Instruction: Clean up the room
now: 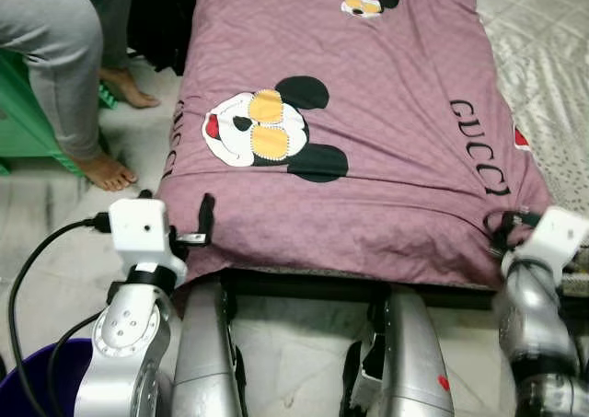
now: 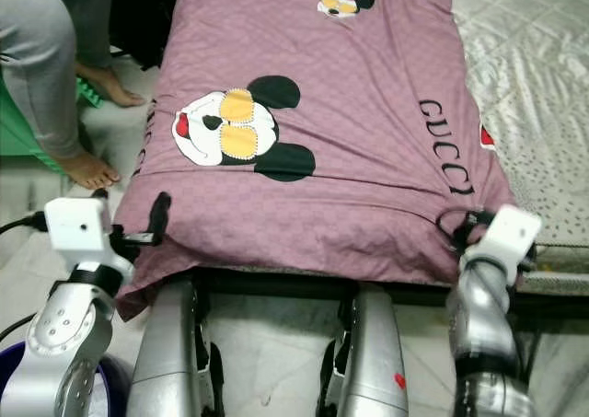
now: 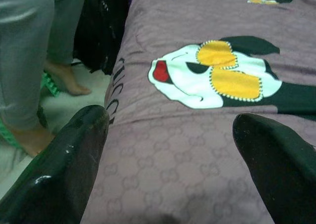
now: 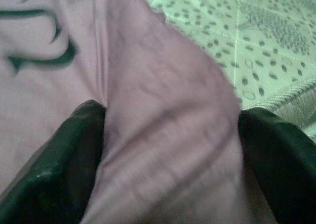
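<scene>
A mauve blanket (image 1: 368, 113) printed with cartoon mouse faces and black lettering lies spread over a bed. My left gripper (image 1: 198, 228) rests at its near left corner; in the left wrist view its fingers (image 3: 74, 159) stand wide apart over flat cloth, so it is open. At the near right corner is my right gripper (image 1: 502, 225). In the right wrist view a raised fold of the blanket (image 4: 168, 110) lies between its two spread fingers (image 4: 59, 159), which do not pinch it.
A person's grey-trousered legs (image 1: 64, 76) and bare feet stand on the floor to the left, beside a green seat (image 1: 23, 122) and a black bag (image 1: 161, 21). A patterned pale sheet (image 1: 543, 49) covers the mattress on the right. A purple bin (image 1: 28, 380) sits by my left arm.
</scene>
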